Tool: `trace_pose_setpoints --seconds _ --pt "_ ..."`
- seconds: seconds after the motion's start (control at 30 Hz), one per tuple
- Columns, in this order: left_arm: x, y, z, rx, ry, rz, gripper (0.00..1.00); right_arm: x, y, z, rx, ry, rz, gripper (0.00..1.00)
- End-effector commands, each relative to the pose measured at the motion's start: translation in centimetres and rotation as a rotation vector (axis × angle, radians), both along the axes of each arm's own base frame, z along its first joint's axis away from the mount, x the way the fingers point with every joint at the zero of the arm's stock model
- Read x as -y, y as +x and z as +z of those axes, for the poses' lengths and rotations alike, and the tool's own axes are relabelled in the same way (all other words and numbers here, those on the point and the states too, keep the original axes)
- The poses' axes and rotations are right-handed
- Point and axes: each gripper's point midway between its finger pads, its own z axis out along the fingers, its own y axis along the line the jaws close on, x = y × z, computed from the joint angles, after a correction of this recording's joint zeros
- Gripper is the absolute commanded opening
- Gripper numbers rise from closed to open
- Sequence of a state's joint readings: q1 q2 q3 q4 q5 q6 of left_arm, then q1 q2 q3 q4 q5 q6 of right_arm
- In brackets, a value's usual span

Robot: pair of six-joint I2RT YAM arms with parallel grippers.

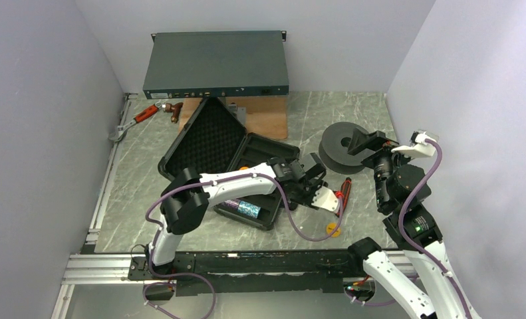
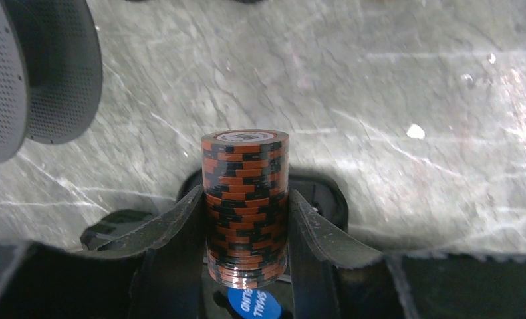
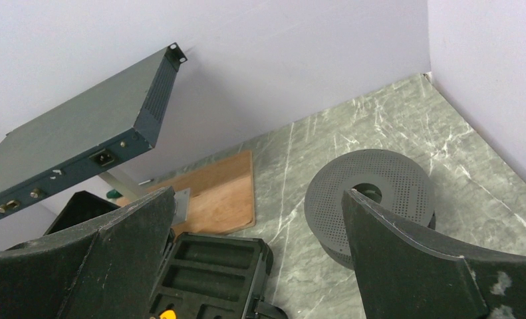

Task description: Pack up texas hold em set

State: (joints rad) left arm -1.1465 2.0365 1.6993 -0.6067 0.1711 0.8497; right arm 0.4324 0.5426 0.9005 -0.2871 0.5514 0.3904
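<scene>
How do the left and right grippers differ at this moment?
The left gripper is shut on the brown chip roll; the right gripper is wide open and empty. The left is beside the case; the right is by the grey disc. Both have black fingers.

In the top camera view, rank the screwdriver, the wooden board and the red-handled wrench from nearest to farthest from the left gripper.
1. Screwdriver, just right of the left gripper.
2. Wooden board, behind it.
3. Red-handled wrench, far back left.
</scene>
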Motion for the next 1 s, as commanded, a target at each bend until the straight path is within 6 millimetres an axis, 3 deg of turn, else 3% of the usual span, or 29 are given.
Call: trace_pose_setpoints --seconds 0.0,0.2,0.67,0.97 --pt "-1.3 -0.4 4.3 0.038 -0.043 -0.021 0.00 -0.4 0.3 0.7 0.034 0.032 0.013 0.98" --pt "-3.8 -0.1 4.2 -0.010 0.006 0.016 0.00 -0.6 0.4 0.1 0.025 0.035 0.021 0.98" --pt "-10.1 3.4 2.9 -0.035 0.111 0.162 0.00 -1.2 1.0 -1.6 -0.015 0.031 0.039 0.98" --pt "-13.5 2.4 1.1 -0.081 0.179 0.199 0.00 -1.6 1.3 -2.4 -0.032 0.028 0.047 0.98"
